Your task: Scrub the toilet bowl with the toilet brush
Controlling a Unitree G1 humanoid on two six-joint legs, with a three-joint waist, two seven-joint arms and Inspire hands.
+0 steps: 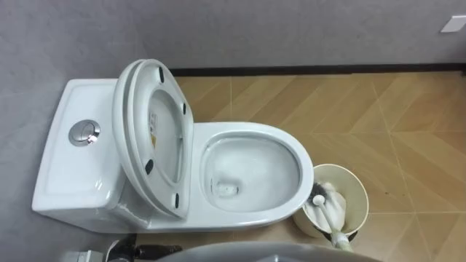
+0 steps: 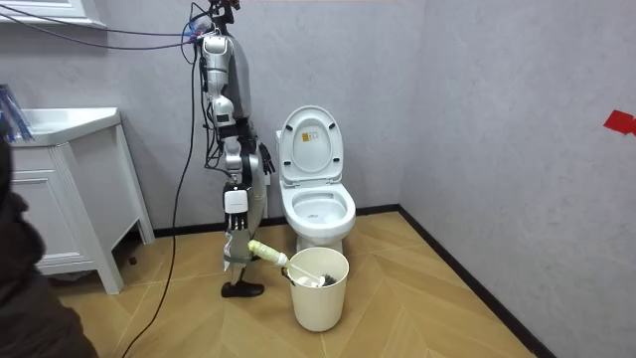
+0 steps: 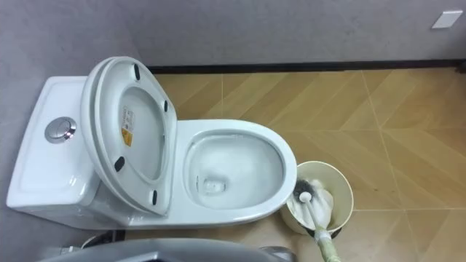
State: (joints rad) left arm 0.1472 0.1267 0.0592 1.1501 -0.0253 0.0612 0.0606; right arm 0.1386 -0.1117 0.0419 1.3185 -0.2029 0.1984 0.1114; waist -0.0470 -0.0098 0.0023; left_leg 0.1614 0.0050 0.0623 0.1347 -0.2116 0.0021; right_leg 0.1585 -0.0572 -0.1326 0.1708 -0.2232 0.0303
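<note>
brush (image 1: pixel 319 198) in bucket (image 1: pixel 361 195), right of toilet (image 1: pixel 293 151)

Your robot, just beside the toilet (image 2: pixel 318 211), is tall and thin, silver-grey with black parts and a black foot. Purple and blue cables run from its top. A dark cable hangs down away from the toilet.

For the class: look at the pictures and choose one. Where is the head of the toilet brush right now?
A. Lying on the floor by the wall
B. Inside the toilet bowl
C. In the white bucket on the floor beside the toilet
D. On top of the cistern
C: the toilet brush head sits inside the white bucket next to the toilet, whose bowl holds no brush.
</note>
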